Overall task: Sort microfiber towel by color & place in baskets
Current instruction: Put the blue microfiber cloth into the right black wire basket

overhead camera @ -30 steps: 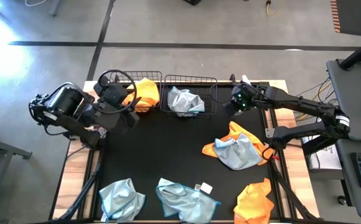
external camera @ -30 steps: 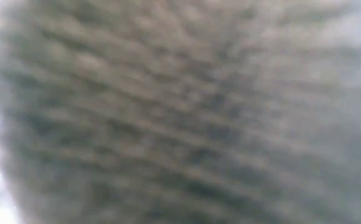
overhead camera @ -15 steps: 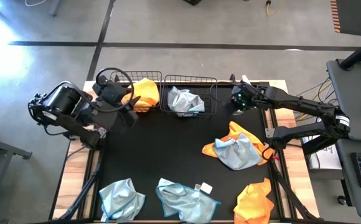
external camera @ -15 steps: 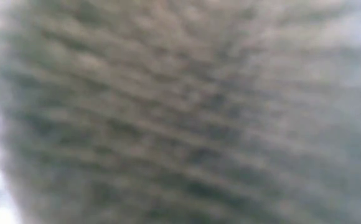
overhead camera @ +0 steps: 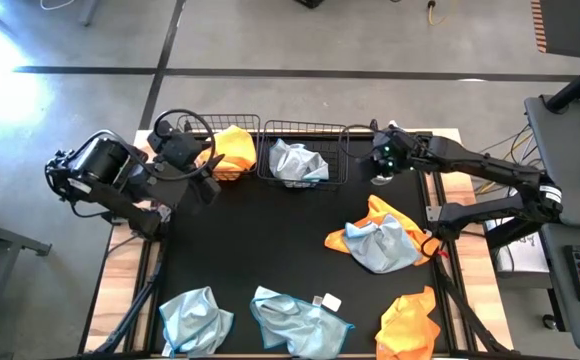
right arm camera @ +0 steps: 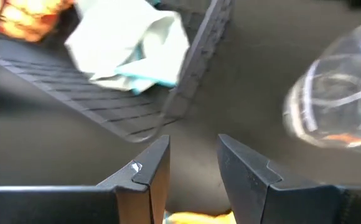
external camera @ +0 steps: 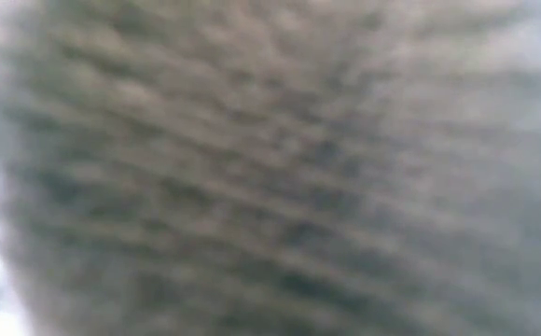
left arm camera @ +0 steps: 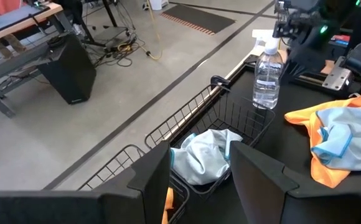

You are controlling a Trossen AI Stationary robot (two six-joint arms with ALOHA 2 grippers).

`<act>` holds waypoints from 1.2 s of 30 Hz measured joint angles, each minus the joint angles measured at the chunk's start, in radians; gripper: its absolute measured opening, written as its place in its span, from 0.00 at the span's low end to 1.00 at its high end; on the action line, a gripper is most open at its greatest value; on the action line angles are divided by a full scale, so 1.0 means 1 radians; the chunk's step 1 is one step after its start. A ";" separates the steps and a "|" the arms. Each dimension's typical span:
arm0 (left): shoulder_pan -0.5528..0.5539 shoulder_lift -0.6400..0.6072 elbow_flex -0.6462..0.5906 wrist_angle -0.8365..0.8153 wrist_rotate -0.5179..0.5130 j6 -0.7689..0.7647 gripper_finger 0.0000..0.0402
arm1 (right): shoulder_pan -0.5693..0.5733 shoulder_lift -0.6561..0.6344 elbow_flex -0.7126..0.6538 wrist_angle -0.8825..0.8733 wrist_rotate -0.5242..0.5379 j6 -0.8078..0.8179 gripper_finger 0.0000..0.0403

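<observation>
The loose towels (overhead camera: 378, 238) are crumpled orange and pale blue-grey cloths lying from 4 to 7 o'clock on the mat; they look soft, light and floppy, so I'd pinch a raised fold. The baskets (overhead camera: 305, 130) at 12 hold one orange, one blue. The left gripper (overhead camera: 207, 180) at 10 is spread and empty; the right gripper (overhead camera: 378, 170) at 1, beside the bottle (left arm camera: 267, 78), is part-open, holding nothing.

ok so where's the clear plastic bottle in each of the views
high view: clear plastic bottle stands at the mat's far right corner, just right of the basket with the pale cloth, under the right tool.
low view: not visible; the picture is blocked.
left wrist view: upright past that basket's end.
right wrist view: blurred clear shape beside the same basket.
Shared landmark: that basket.
</observation>
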 joint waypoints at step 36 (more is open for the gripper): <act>0.000 -0.042 -0.004 -0.024 -0.026 -0.015 0.38 | 0.521 0.138 0.292 -0.452 -0.074 0.216 0.31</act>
